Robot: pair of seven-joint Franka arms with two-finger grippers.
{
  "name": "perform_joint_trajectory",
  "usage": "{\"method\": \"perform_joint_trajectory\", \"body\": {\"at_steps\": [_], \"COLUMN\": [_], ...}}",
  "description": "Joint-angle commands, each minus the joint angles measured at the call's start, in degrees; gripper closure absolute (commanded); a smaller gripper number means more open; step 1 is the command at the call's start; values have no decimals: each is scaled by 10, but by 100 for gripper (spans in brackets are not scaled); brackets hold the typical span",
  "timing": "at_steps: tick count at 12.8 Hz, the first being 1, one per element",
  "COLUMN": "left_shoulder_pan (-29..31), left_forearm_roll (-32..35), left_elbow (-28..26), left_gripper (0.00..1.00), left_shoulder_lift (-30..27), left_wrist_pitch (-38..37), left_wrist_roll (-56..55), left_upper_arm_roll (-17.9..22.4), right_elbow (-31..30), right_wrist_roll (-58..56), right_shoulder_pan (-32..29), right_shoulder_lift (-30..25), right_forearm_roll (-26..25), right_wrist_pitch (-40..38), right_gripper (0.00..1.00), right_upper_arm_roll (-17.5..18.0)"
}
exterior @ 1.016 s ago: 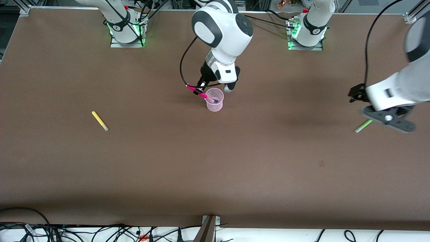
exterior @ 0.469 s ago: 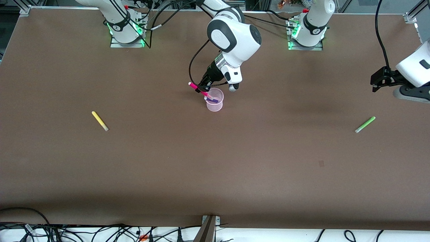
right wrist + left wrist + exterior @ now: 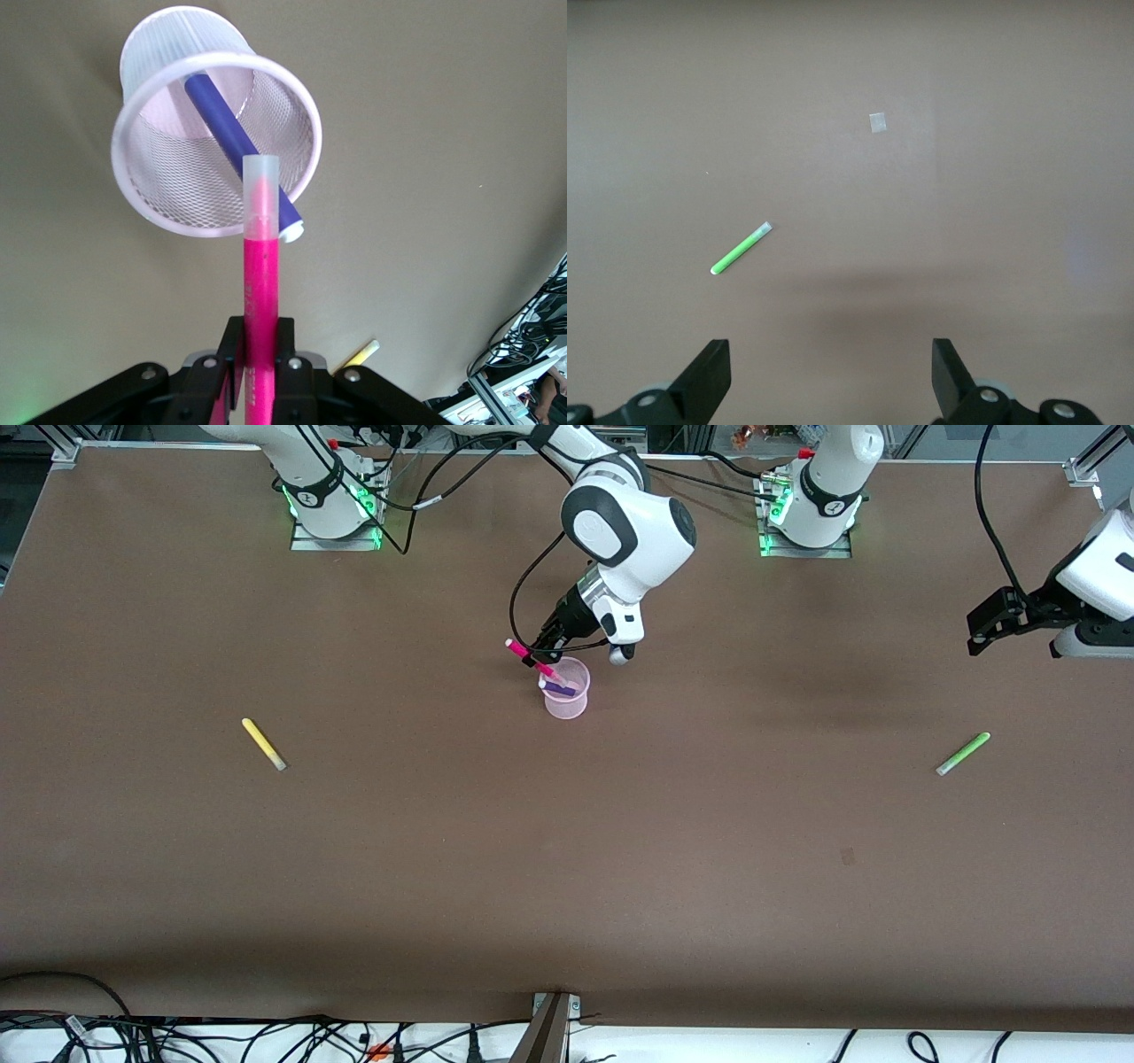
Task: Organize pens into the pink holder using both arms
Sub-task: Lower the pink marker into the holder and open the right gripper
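Observation:
The pink holder (image 3: 566,695) stands mid-table; it is a mesh cup in the right wrist view (image 3: 217,150). A purple pen (image 3: 560,688) leans inside it (image 3: 232,133). My right gripper (image 3: 542,651) is shut on the magenta pen (image 3: 532,662), held tilted with its pale tip over the holder's rim (image 3: 260,266). The yellow pen (image 3: 263,744) lies toward the right arm's end. The light green pen (image 3: 963,753) lies toward the left arm's end (image 3: 741,249). My left gripper (image 3: 997,624) is open and empty, up in the air above the table near the green pen (image 3: 831,376).
A small pale patch (image 3: 877,122) marks the brown table (image 3: 567,868). Cables (image 3: 266,1036) run along the table edge nearest the camera. The arm bases (image 3: 332,505) stand at the table's top edge.
My left gripper has risen and drawn away from the green pen, toward the table's end. My right gripper has shifted slightly, tilting the magenta pen more steeply over the holder.

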Motion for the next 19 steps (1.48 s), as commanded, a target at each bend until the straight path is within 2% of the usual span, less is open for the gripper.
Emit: {"method": "perform_joint_trajectory", "body": {"at_steps": [1, 3, 7, 11, 12, 13, 16, 19], "left_shoulder_pan": [-12, -15, -21, -22, -22, -21, -20, -15], "left_forearm_roll": [-8, -8, -8, -8, -8, -8, -16, -30], "left_elbow": [14, 47, 50, 51, 51, 51, 51, 52], "left_gripper": [0, 0, 0, 0, 0, 0, 0, 0], "left_shoulder_lift": [4, 28, 29, 29, 29, 29, 25, 25], "left_wrist_pitch": [-17, -54, -56, -57, -57, -58, -91, -91], "left_wrist_roll": [-9, -8, -9, -7, -6, -4, -3, -3], "left_upper_arm_roll": [11, 10, 9, 8, 9, 9, 8, 9], "right_elbow": [9, 9, 11, 12, 13, 14, 36, 54], "right_wrist_roll": [21, 33, 40, 46, 48, 48, 45, 38], "right_shoulder_pan": [7, 7, 7, 6, 6, 7, 6, 0], "right_shoulder_lift": [4, 5, 31, 31, 31, 30, 26, 14], "right_forearm_roll": [-11, -11, -18, -18, -18, -18, -18, -13], "right_wrist_pitch": [0, 15, 38, 42, 42, 41, 32, -1], "right_gripper": [100, 100, 100, 100, 78, 35, 16, 15], "right_upper_arm_roll": [-8, -8, -10, -10, -10, -10, -11, -15]}}
